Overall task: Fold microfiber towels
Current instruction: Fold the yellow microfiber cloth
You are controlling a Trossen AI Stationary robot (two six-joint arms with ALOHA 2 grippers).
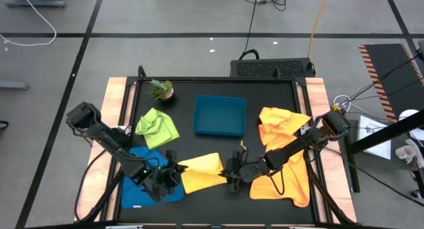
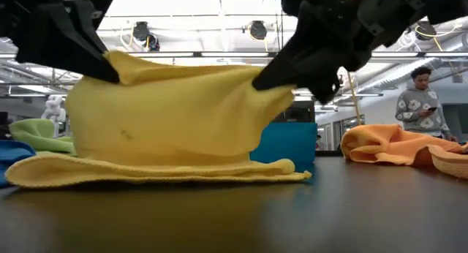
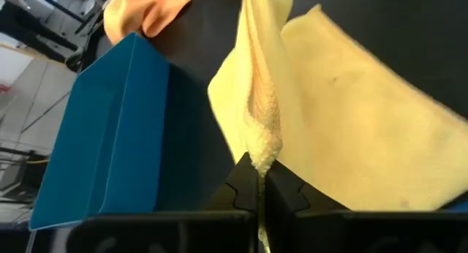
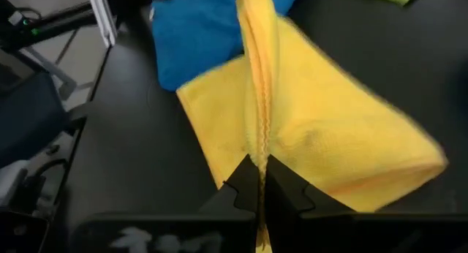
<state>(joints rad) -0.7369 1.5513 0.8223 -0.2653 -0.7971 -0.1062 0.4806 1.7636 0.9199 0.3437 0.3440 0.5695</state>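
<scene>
light: bright overhead lamps; glare: backlit low view; blur: wrist foregrounds

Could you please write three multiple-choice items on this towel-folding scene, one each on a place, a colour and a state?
1. Where is the small potted plant?
A. inside the teal tray
B. near the table's far left corner
C. on the orange towels

2. What colour is the towel under the left gripper?
A. blue
B. red
C. white

3. How is the yellow towel held?
A. by neither gripper
B. by the right gripper only
C. pinched by both grippers

Answers: 1 B, it stands beside the lime green towel, outside the teal tray. 2 A, the blue towel lies there. 3 C, the left gripper and the right gripper each clamp an edge.
</scene>
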